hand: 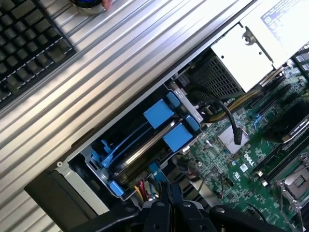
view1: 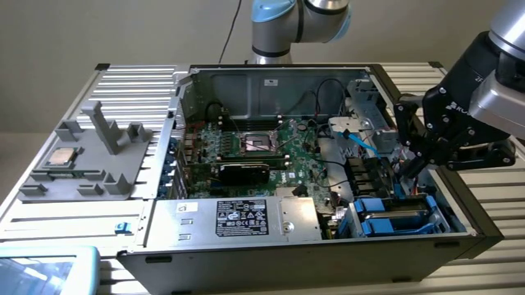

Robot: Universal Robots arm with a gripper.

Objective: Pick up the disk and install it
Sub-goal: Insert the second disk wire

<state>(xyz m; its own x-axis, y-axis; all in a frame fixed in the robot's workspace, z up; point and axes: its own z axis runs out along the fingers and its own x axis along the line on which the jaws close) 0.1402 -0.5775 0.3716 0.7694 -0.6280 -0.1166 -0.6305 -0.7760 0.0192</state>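
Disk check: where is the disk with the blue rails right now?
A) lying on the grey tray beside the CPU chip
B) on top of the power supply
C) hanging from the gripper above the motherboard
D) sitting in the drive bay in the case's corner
D: the disk sits in the drive bay with its blue rails, and the gripper hovers above the case, holding nothing.

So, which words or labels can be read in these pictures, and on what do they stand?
"DELL": white print on the motherboard.
Black label on the grey box: too small to read.
White label on that box, wrist view: blurred.
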